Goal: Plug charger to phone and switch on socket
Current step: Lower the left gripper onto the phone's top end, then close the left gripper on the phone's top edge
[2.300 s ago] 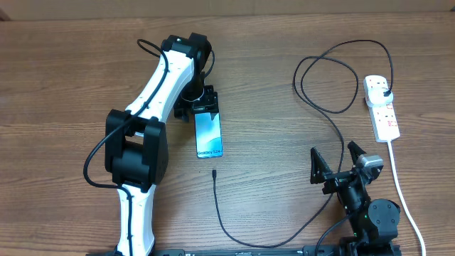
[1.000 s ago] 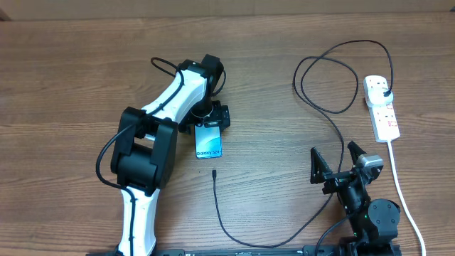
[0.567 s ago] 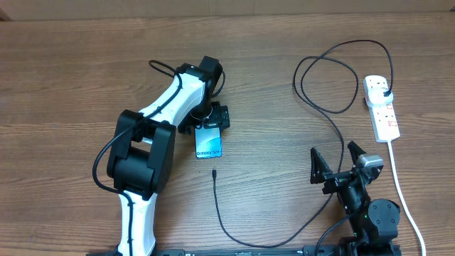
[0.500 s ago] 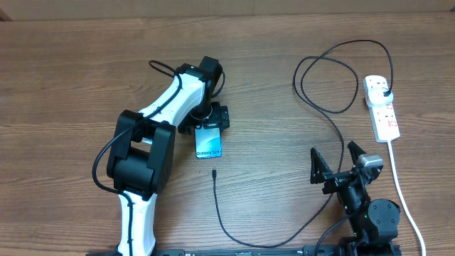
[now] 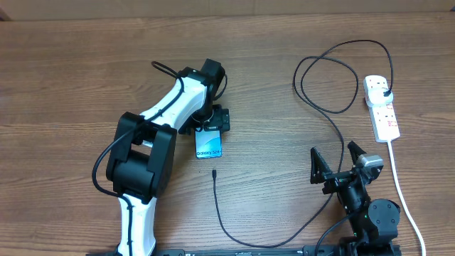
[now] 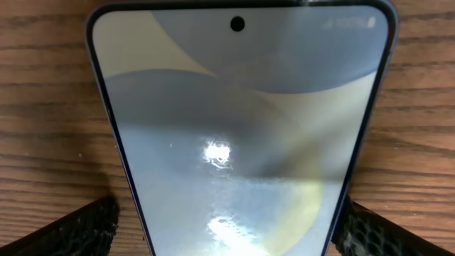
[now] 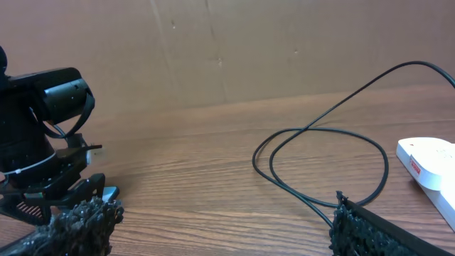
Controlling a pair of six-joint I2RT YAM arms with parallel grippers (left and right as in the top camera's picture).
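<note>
The phone is being straddled at its far end, flat & screen-up on the surface, by the left tool, open w/ nothing gripped, the charger tip lying just below, not touching, plug in the socket far right, while the right tool is being held wide open, empty.
</note>
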